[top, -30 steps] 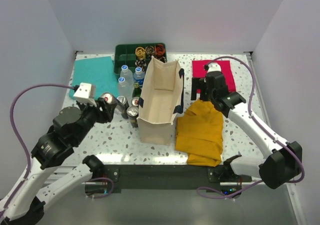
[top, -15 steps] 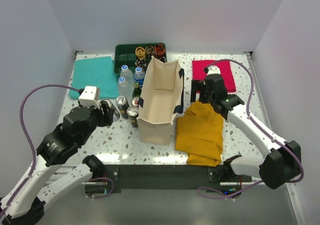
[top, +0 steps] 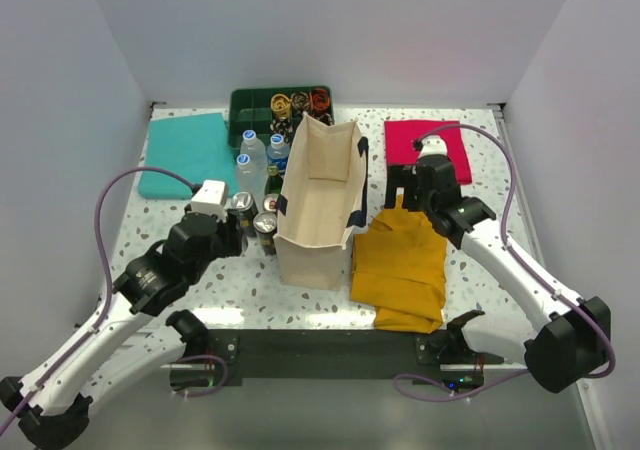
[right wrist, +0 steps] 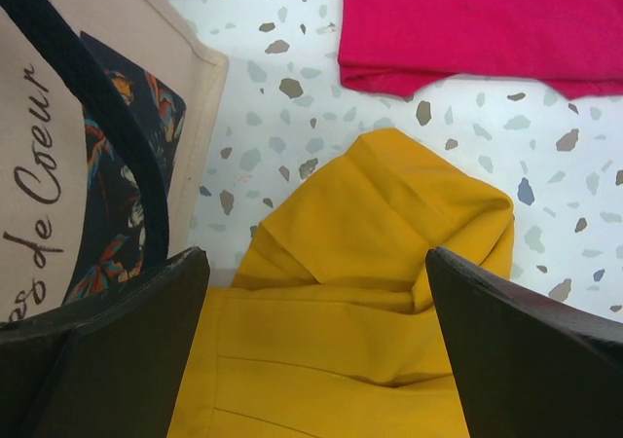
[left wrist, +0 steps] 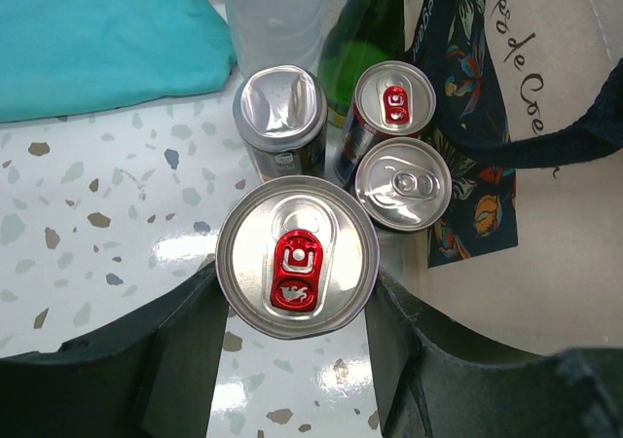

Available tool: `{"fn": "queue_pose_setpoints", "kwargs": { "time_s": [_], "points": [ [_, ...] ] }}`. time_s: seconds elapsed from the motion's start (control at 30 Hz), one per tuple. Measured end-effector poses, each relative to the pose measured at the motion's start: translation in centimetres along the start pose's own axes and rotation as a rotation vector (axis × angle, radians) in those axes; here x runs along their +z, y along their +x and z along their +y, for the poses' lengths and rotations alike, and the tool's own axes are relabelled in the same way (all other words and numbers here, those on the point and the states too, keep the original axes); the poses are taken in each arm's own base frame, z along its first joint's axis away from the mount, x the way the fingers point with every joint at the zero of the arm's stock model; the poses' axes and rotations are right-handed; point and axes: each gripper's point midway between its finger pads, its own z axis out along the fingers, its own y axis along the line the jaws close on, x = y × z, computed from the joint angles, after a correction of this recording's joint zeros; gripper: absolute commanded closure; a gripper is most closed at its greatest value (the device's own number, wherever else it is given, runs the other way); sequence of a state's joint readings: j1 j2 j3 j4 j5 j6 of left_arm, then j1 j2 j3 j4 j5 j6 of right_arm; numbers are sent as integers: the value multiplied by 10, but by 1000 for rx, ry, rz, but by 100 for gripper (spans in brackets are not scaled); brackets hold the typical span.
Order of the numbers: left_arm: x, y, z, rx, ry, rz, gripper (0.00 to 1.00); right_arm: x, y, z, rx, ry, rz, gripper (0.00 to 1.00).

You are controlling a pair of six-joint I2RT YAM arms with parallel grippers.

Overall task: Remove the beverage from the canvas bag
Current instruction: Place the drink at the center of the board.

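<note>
Since a second ago the left arm has come down at the cluster of drinks beside the canvas bag (top: 310,260), while the right arm has shifted only slightly; the left gripper (left wrist: 295,284) is pinching the beverage can (left wrist: 297,258), its red pull-tab facing the wrist camera and a dark finger pressed to each side of the rim. This can is outside the bag, just left of it and close above or beside three standing cans: a dented-top can (left wrist: 280,107), a second red-tab can (left wrist: 394,97) and a silver-tab can (left wrist: 402,182); its base is still clear of the bench.

The right gripper (right wrist: 321,302) hangs spread wide over the mustard cloth (right wrist: 370,263), near the bag's right wall and holding nothing; the red cloth (right wrist: 467,19) lies just beyond it.

My reading is that removal is essentially done and the step in hand is setting the drink down. The next move calls for lowering it onto the bare speckled patch on the near side of the group, keeping it upright and off the silver-tab can, which sits very close; then spreading the fingers and backing away without brushing the neighbours or the bag's navy handle (left wrist: 545,141).
</note>
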State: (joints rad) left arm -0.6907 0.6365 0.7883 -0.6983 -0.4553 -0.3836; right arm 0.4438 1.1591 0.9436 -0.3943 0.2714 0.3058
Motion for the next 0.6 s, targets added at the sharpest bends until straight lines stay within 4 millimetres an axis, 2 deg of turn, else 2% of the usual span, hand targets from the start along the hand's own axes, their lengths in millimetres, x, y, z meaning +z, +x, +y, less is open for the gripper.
{"fn": "queue_pose_setpoints", "kwargs": {
  "time_s": [0.17,0.37,0.6],
  "points": [
    [8,5,-4,-8,9,-9,100,2,7,-2,-4,5,15,2],
    [11,-1,-8,-47,17,-37,100,3,10,-3,-6,9,16,2],
    [17,5,-4,-87,-21,-34,100,4,13,-7,-11,26,19,2]
  ]
}}
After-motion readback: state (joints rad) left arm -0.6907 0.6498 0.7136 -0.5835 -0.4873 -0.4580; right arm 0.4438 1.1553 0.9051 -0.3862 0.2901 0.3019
